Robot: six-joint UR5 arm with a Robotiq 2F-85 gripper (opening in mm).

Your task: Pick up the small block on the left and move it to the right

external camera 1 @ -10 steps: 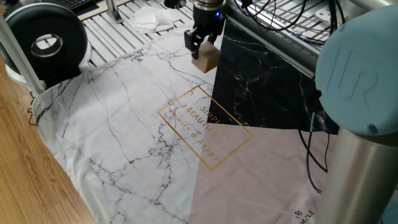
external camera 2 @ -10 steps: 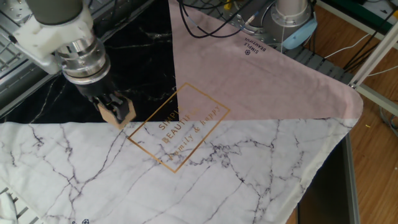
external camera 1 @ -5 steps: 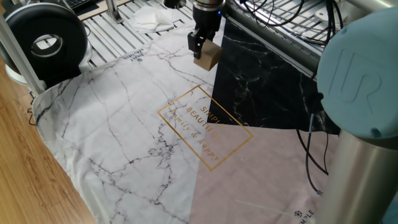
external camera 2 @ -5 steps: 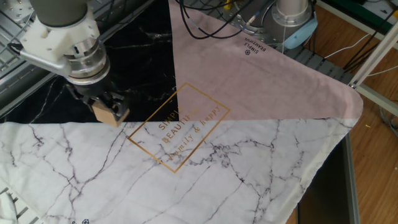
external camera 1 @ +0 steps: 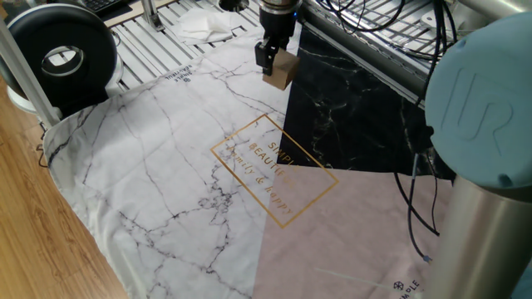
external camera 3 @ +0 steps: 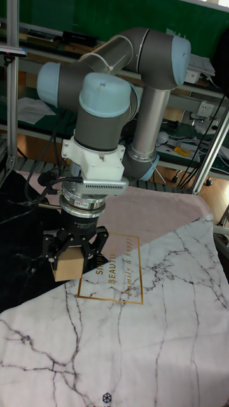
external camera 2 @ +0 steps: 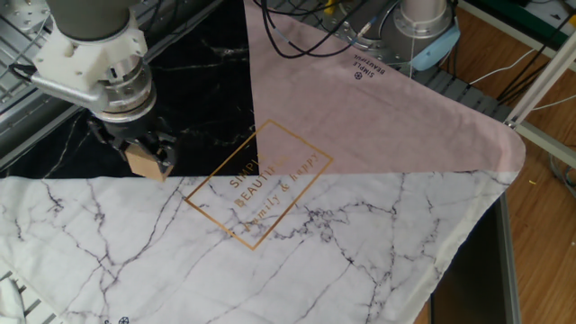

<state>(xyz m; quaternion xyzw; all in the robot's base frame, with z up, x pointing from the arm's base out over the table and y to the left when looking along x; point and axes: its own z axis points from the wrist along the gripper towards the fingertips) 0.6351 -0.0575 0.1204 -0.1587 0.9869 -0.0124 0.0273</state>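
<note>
Tall fixed view: one robot arm, one gripper, one small block, one cloth in white marble, black marble and pink panels. From left to right: black panel, then block, then gold-lettered square. Block plain tan, wood-like, cube-shaped, unmarked, about as wide as the gripper. Jaws clamped on its two sides, block held above the cloth near the black-white seam. Same single block and gripper at the far edge in one fixed view; block at left in the other fixed view.

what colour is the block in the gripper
Plain light tan, wood-like, with no marks. The small block shows best in the tall fixed view, held in the gripper.
</note>
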